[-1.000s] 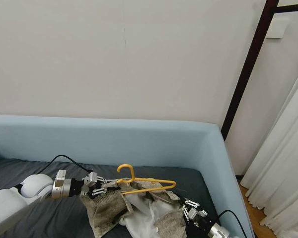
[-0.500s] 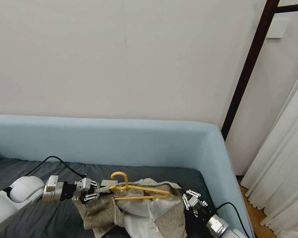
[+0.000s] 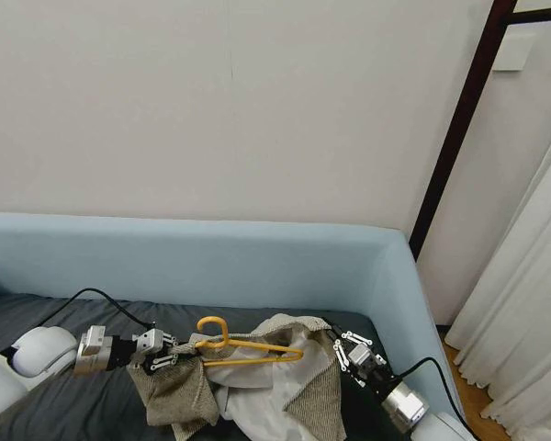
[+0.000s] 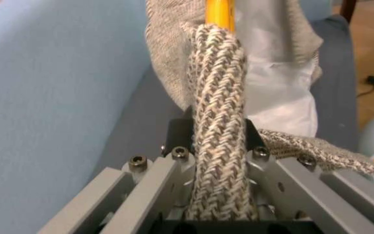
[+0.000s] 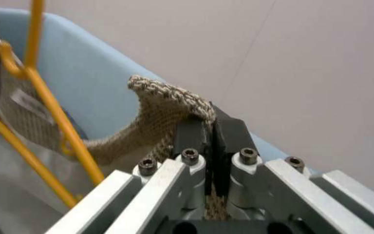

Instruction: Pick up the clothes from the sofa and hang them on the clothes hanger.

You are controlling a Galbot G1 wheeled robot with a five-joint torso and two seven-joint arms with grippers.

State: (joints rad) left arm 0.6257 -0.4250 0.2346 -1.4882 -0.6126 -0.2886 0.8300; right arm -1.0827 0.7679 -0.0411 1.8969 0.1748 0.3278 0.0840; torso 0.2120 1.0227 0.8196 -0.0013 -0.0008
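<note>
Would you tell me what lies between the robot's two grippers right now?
In the head view, the yellow hanger and the knitted garment span the gap from the left gripper to the right gripper.

The garment (image 4: 219, 97) is a coarse, rough knit of thick yarn, and its white lining (image 4: 279, 92) looks thin and smooth. The hanger (image 4: 219, 10) is smooth and a little glossy. The left gripper (image 4: 219, 156) and right gripper (image 5: 211, 136) are of matt silver metal with dark screws. The sofa (image 3: 257, 266) is covered with matt cloth.
</note>
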